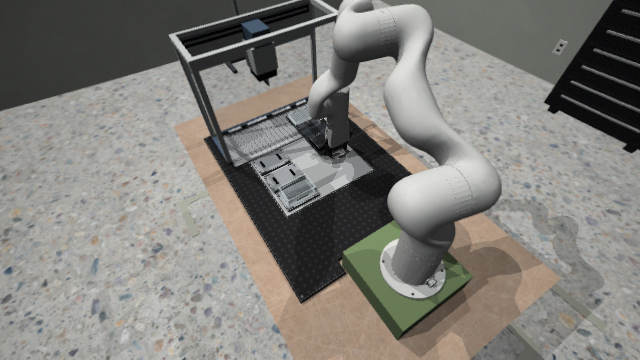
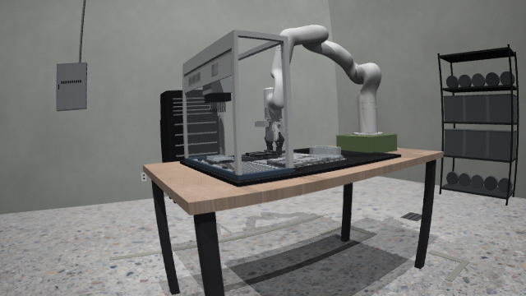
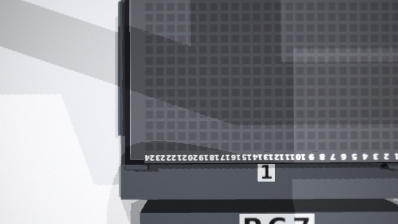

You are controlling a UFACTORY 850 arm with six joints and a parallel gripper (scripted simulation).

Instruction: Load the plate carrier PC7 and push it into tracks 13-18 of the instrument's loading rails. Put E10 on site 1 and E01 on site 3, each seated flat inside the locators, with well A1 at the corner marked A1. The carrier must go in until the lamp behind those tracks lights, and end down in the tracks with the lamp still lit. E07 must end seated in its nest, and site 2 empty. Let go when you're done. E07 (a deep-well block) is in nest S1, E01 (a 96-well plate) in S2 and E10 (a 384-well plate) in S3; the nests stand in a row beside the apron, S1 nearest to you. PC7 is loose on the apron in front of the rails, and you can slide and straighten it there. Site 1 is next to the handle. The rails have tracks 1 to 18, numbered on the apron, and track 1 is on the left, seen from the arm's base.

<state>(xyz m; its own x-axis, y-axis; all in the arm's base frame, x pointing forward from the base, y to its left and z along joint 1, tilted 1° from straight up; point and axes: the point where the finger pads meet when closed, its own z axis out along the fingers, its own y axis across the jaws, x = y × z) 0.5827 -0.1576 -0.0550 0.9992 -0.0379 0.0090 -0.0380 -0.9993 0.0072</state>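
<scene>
Your white six-joint arm [image 1: 425, 125] hangs its dark two-finger gripper [image 2: 274, 146] over the handle end of the dark grey plate carrier PC7 [image 1: 320, 140], which lies partly in the ribbed loading rails, its near end still on the pale grey apron [image 1: 345, 170]; the fingers are at the handle, moving the carrier inward. In the wrist view the translucent 384-well plate E10 [image 3: 260, 80] sits on the site labelled 1 [image 3: 266, 172], its column numbers running along the near edge. A pale plate, probably E01 [image 1: 300, 116], lies at the carrier's far end; the clear deep-well block E07 [image 1: 298, 192] occupies the nearest nest. Loading appears done; you judge the push as the step in hand. Next, keep the fingers at the handle; check alignment with tracks 13-18; keep sliding the carrier inward.
</scene>
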